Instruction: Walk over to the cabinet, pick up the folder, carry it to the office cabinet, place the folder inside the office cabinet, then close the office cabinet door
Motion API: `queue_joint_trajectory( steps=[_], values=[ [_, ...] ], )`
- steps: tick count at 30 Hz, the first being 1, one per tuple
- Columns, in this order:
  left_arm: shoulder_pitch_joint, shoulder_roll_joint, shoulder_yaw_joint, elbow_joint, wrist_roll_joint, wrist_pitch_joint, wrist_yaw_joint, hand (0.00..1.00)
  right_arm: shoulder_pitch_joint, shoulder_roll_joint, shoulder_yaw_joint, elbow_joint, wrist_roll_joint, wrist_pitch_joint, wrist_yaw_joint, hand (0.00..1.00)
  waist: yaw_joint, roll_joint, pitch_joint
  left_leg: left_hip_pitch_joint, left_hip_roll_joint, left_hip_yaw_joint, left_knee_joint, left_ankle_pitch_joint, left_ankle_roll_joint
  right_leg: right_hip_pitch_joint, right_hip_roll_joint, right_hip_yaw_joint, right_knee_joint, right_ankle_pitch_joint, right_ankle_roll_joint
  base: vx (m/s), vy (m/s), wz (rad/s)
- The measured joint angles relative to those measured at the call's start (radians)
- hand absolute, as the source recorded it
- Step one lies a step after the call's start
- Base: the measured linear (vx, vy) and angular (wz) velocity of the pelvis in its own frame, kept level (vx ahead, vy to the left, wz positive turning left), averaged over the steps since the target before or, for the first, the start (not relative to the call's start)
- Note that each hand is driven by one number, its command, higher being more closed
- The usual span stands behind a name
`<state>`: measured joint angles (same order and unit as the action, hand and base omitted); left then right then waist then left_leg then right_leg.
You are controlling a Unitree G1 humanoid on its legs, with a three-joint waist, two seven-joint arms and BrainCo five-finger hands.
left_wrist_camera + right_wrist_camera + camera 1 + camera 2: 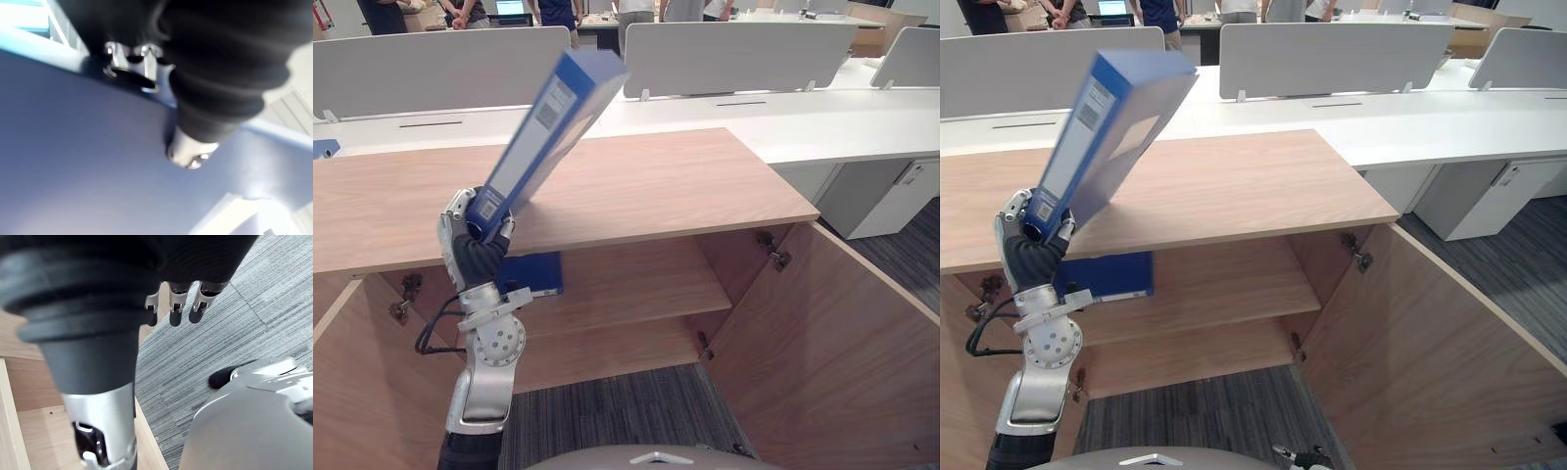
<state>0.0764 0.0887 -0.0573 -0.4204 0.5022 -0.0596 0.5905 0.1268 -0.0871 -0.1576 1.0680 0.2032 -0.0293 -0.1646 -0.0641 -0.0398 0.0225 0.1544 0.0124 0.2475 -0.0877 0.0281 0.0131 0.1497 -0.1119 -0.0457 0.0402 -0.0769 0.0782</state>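
A blue folder (548, 127) with a white spine label is held up at a slant over the front left of the wooden office cabinet's top (636, 186). My left hand (475, 240) is shut on its lower end, just in front of the cabinet's edge. Seen from the left wrist, the folder's blue cover (73, 161) lies close against my left hand (225, 73). Both cabinet doors stand open, the right door (832, 343) swung far out. Over the carpet, my right hand (178, 308) hangs with relaxed fingers and holds nothing.
A second blue folder (533, 274) lies flat at the left of the cabinet's shelf (626, 284). The left door (352, 382) stands open beside my arm. White desks with grey dividers (734, 54) run behind the cabinet. People (470, 12) stand at the far back.
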Motion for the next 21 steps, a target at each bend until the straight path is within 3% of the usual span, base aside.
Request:
queue_joint_trajectory(
  steps=[9, 14, 21],
  values=[
    [0.001, -0.028, -0.144, -0.122, -0.095, -0.073, 0.014, 1.00, 0.019, 0.006, 0.067, -0.105, 0.037, -0.036, -0.034, 0.00, 0.003, 0.002, -0.015, -0.008, -0.001, 0.003, 0.000, 0.010, 0.004, -0.014, -0.002, 0.006, 0.001, 0.004, 0.006, -0.02, -0.002, 0.00],
    [0.008, -0.032, -0.235, -0.124, -0.216, -0.124, 0.005, 1.00, 0.027, 0.034, 0.077, -0.215, 0.069, -0.056, -0.044, 0.00, 0.002, 0.011, -0.025, -0.009, -0.002, 0.013, 0.000, 0.011, 0.005, -0.019, 0.000, 0.015, -0.001, 0.010, 0.014, -0.01, -0.003, -0.07],
    [0.071, -0.039, -0.249, -0.124, -0.305, -0.127, -0.011, 1.00, 0.090, 0.075, 0.079, -0.604, 0.093, -0.106, -0.068, 0.00, 0.002, 0.014, -0.026, -0.012, 0.000, 0.033, 0.000, 0.011, 0.005, -0.035, 0.005, 0.036, -0.002, 0.017, 0.015, -0.01, 0.001, -0.08]
  ],
)
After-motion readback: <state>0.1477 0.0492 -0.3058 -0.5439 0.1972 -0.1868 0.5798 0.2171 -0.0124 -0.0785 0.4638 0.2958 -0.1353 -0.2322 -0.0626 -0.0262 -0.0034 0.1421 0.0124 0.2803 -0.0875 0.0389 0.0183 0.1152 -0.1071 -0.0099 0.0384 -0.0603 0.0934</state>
